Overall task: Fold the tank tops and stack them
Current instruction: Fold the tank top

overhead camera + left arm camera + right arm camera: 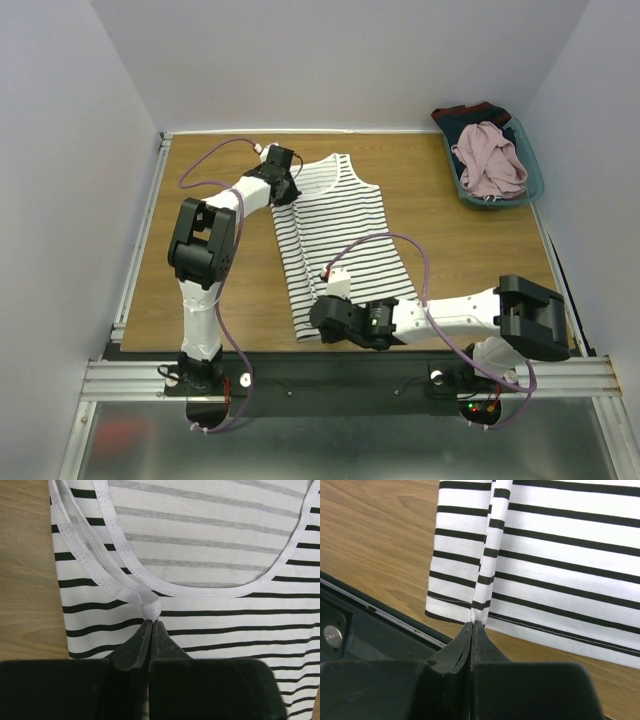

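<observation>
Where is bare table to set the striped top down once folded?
The table is barest between the striped top and the teal bin. A narrower strip runs between the left arm and the left table edge. The near edge is crowded by the right arm.

Bright even light, soft shadows, sharp focus

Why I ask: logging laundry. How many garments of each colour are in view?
striped top: 1
pink top: 1
dark garment: 1, partly hidden, possibly more
Total: 3
</observation>
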